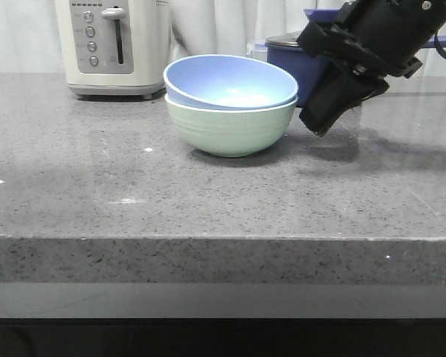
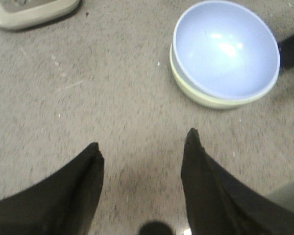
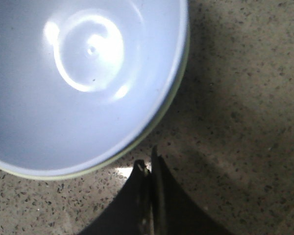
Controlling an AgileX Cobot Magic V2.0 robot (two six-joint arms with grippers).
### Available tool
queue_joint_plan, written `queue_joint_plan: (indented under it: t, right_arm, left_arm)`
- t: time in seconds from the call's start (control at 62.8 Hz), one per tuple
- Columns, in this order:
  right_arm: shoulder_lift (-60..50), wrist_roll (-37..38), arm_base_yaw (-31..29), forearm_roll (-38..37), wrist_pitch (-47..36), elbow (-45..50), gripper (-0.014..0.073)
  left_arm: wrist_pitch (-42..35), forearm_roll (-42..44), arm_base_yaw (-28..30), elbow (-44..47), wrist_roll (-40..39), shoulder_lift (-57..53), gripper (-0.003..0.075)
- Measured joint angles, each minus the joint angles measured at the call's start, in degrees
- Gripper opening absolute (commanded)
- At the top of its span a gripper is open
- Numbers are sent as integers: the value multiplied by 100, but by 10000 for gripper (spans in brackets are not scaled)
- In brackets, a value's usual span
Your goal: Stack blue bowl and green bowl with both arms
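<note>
The blue bowl sits nested inside the green bowl on the grey counter, a little tilted. Both show in the left wrist view, blue bowl over the green rim, and in the right wrist view, blue bowl with a thin green edge. My right gripper hangs just right of the bowls, above the counter; its fingers are pressed together and empty. My left gripper is open and empty over bare counter, well short of the bowls; it is out of the front view.
A cream toaster stands at the back left of the counter. A dark navy saucepan with a lid stands behind the bowls, partly hidden by my right arm. The counter's front edge runs across the front view.
</note>
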Motion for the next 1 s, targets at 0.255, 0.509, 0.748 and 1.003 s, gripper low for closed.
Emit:
queue_joint_plan:
  t: [0.255, 0.509, 0.748, 1.003]
  right_arm:
    - [0, 10, 0, 0, 0, 0, -64]
    - [-489, 927, 0, -794, 378, 0, -63]
    - [-1989, 2624, 0, -2381, 938, 220, -63]
    - [-4129, 3327, 0, -2729, 1103, 1125, -63]
  left_arm:
    - [45, 24, 0, 970, -252, -1279, 368]
    - [137, 70, 0, 1168, -279, -1704, 368]
    - [149, 93, 0, 1168, -279, -1704, 368]
    - [149, 104, 0, 1168, -279, -1704, 368]
